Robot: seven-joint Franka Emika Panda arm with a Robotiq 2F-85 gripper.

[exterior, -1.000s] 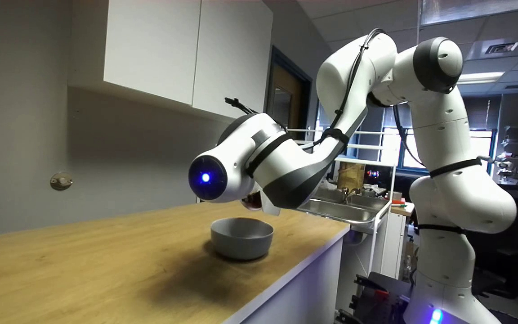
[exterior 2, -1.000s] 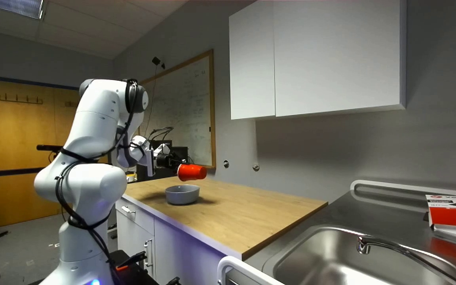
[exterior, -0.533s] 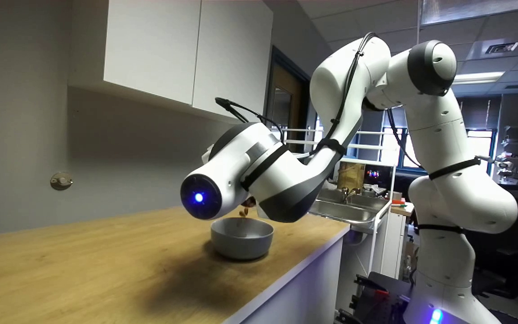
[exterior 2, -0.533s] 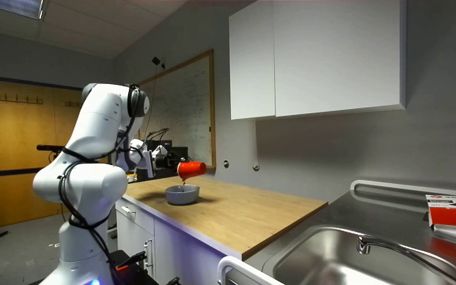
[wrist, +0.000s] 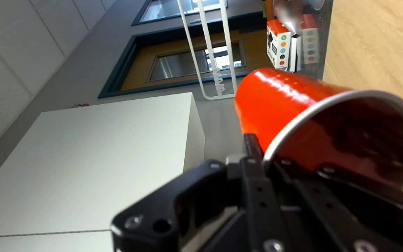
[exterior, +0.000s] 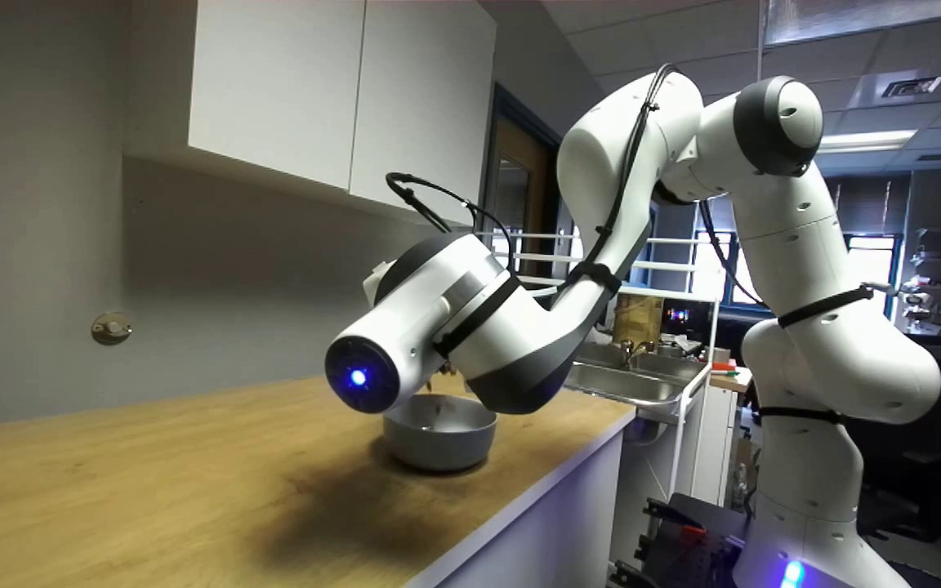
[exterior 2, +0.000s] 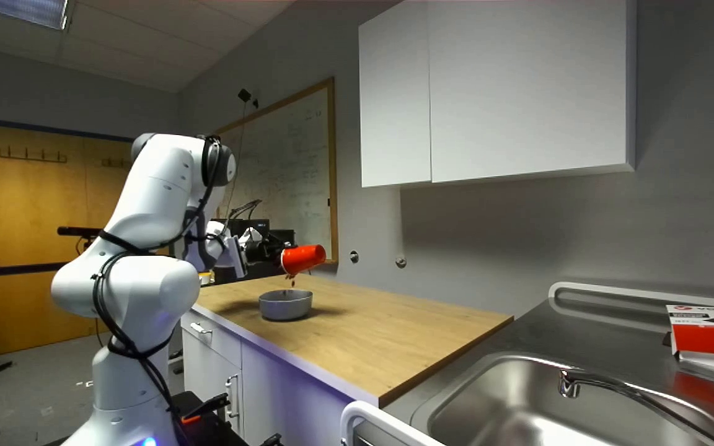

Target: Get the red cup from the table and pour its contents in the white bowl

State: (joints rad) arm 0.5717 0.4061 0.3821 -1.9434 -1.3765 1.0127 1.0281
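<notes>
My gripper (exterior 2: 285, 246) is shut on the wall of the red cup (exterior 2: 305, 257) near its white rim. The cup is tilted past level, base up and mouth low, above the white bowl (exterior 2: 286, 306). Small brown pieces (exterior 2: 292, 282) fall from its mouth toward the bowl. In the wrist view the fingers (wrist: 266, 159) pinch the rim of the cup (wrist: 275, 101), with dark pieces inside. The bowl also shows in an exterior view (exterior: 439, 447), upright on the table (exterior: 152, 490), with some pieces inside. The arm hides the cup and gripper there.
A white wall cabinet (exterior 2: 493, 93) hangs over the back of the table. A steel sink (exterior 2: 512, 402) with a tap (exterior 2: 617, 387) adjoins one table end. A red and white box (exterior 2: 711, 331) lies beyond the sink. The grey wall (exterior: 217, 343) runs behind the table.
The cup has tilted further, its base rising and its mouth turning down. Pieces have begun falling from it into the bowl. The gripper has risen slightly and the wrist has turned.
</notes>
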